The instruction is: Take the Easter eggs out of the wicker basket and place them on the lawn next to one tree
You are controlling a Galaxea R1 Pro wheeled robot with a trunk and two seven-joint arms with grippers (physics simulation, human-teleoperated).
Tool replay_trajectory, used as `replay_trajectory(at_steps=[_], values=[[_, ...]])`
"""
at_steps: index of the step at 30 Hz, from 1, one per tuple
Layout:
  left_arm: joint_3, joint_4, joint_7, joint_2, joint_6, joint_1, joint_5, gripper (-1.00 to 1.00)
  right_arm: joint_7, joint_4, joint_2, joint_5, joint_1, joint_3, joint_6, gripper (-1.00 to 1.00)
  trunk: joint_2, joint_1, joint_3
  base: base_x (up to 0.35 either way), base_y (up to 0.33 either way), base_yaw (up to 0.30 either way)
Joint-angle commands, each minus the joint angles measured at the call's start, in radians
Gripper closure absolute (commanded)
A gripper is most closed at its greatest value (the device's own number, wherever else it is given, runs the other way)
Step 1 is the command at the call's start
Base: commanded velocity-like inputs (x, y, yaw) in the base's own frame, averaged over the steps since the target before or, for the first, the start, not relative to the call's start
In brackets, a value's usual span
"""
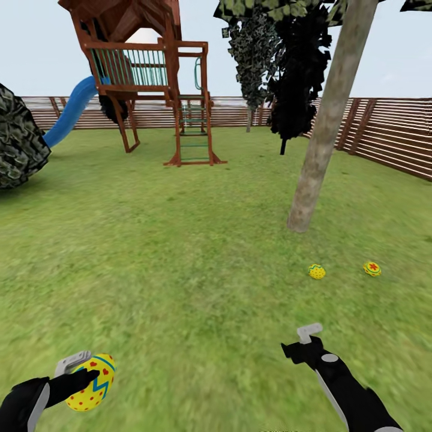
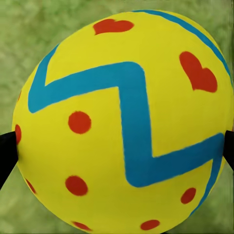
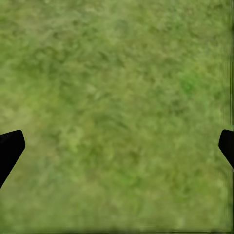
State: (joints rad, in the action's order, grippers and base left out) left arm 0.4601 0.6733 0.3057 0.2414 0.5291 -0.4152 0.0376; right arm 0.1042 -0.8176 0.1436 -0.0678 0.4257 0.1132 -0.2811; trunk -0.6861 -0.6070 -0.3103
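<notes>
- So, the tree [image 1: 327, 129] with the thick slanted trunk is standing on the lawn [image 1: 180, 252], and there is lots of open grass all around its foot.
- The brown wooden fence [image 1: 390, 135] is closing in the garden behind the tree and beside it, well apart from the trunk.
- The wooden playset [image 1: 153, 78] with the blue slide [image 1: 69, 114] is sitting far from the tree, near the back fence.
- A round dark shrub [image 1: 18, 138] is sitting even farther from the tree than the playset.
- Three Easter eggs are showing in all.
- Two eggs are lying on the grass near the foot of the tree, a little apart from each other: the speckled egg [image 1: 317, 272] and the red-marked egg [image 1: 372, 268].
- Both are lying on their sides, with the long way flat along the grass.
- The zigzag egg [image 1: 92, 382] is well apart from the tree, held up over the grass.
- The left gripper [image 1: 81, 375] is squeezing this egg between its fingers, and the egg's long way is tilting upward.
- The right gripper [image 1: 309, 333] is hanging over bare grass nearer the tree, with its fingers spread wide and nothing between them.
</notes>
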Motion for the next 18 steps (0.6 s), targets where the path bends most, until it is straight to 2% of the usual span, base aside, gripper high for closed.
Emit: replay_trajectory(at_steps=[1, 4, 6, 15, 18], values=[[0.005, 0.002, 0.008, -0.001, 0.005, 0.0, 0.003, 1.0, 0.003, -0.002, 0.001, -0.007, 0.001, 0.002, -0.006, -1.0, -0.001, 0.0, 0.0, 0.0, 0.0, -0.251], [0.008, 0.002, 0.009, -0.001, 0.004, 0.0, 0.002, 1.0, 0.003, -0.002, 0.001, -0.006, 0.001, 0.002, -0.006, -1.0, -0.001, 0.0, 0.001, 0.024, 0.0, -0.101], [0.009, 0.002, 0.009, -0.001, 0.005, 0.0, 0.002, 1.0, 0.003, -0.002, 0.0, -0.006, 0.001, 0.002, -0.006, -1.0, -0.001, 0.0, 0.001, 0.234, 0.0, -0.017], [0.009, 0.002, 0.009, 0.001, 0.005, 0.0, 0.002, 1.0, 0.002, 0.004, -0.002, -0.008, 0.001, 0.003, -0.004, -1.0, -0.001, 0.0, 0.001, 0.336, 0.0, -0.001], [0.01, 0.002, 0.009, 0.001, 0.005, 0.0, 0.001, 1.0, 0.02, 0.004, 0.015, -0.01, 0.001, 0.002, -0.003, -1.0, -0.001, 0.0, 0.001, 0.343, 0.0, 0.0]])
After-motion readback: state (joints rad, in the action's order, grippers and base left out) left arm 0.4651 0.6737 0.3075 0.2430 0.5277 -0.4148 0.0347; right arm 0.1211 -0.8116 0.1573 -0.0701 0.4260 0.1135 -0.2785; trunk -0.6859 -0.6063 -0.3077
